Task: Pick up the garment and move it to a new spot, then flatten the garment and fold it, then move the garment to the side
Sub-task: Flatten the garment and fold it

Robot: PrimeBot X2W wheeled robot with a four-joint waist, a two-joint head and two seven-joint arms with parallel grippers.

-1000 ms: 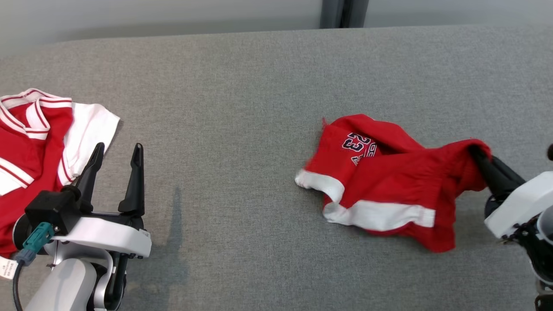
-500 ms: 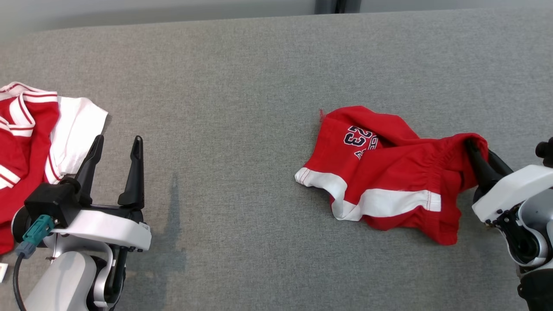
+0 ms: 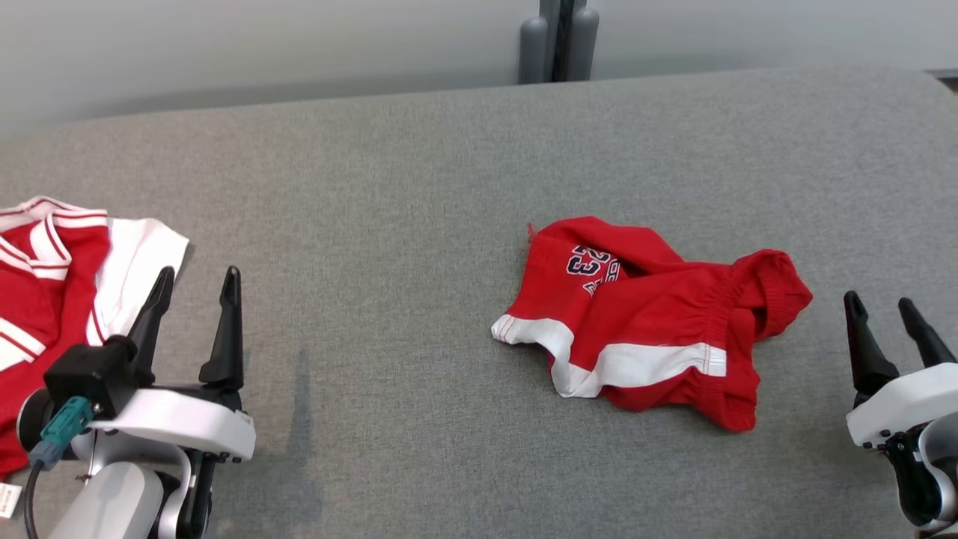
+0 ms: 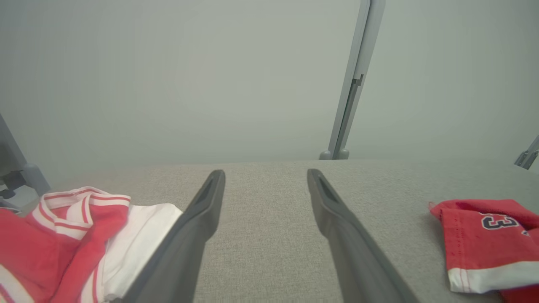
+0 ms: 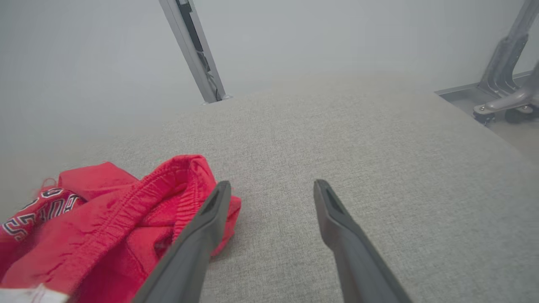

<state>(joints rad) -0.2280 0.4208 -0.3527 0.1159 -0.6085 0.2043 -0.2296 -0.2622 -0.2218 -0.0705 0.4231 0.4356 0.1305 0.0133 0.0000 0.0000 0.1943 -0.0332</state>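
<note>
Looking down from the head, the red shorts (image 3: pixel 644 329) lie crumpled right of centre on the grey worktop (image 3: pixel 389 224), one leg folded over so the printed number sits near the top, and neither tool touches them. The right tool (image 3: pixel 877 299) stands just beside the bunched waistband end, its fingers spread wide with nothing between them. The left tool (image 3: pixel 199 272), equally wide and empty, sits well apart at the lower left, next to a red-and-white jersey (image 3: pixel 45 284). From the left wrist, the spread fingers frame bare worktop, with the jersey at one side and a white-hemmed leg of the shorts at the far other side. From the right wrist, the elastic waistband (image 5: pixel 168 189) is humped up against the near finger, close or perhaps touching; I cannot tell which. Flattening looks like the job ahead. A pinch at that hump could catch both layers of the waistband, so a pull would drag the heap rather than open it. The left tool, in setting off across the worktop, might also snag the jersey.
</note>
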